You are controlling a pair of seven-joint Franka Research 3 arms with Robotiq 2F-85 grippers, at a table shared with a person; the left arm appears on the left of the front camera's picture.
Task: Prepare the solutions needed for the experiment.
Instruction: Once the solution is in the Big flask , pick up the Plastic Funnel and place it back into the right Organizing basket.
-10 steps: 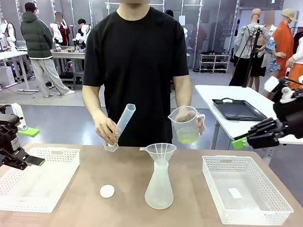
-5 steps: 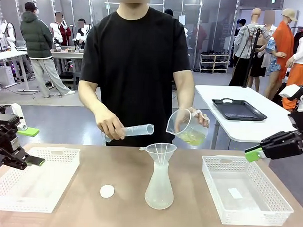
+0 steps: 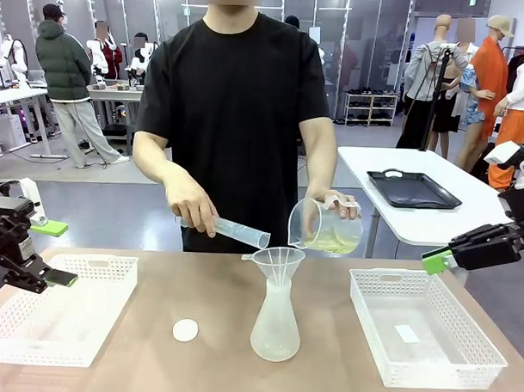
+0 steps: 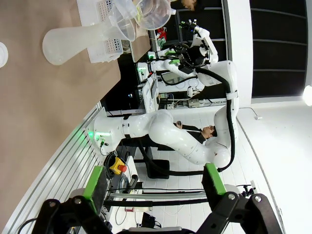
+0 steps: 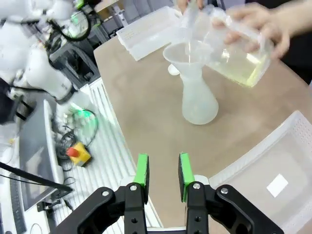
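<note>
Your left claw [image 4: 153,173] hangs released, your right claw [image 5: 163,170] narrowed yet empty; hold both at the tabletop's side edges while the solution [image 3: 336,243], in the person's tilted jug [image 3: 315,220], hangs beside the mid-tabletop funnel [image 3: 278,261].

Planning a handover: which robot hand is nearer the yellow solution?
Right. The right hand hangs just right of the yellow solution; the left hand is far left, by a basket.

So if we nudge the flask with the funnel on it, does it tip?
Probably slides rather than tips: the flask has a wide base and narrow neck. It looks empty, so likely light and easy to shove. The funnel seems to just sit in the neck, so it may wobble or fall off first.
</note>
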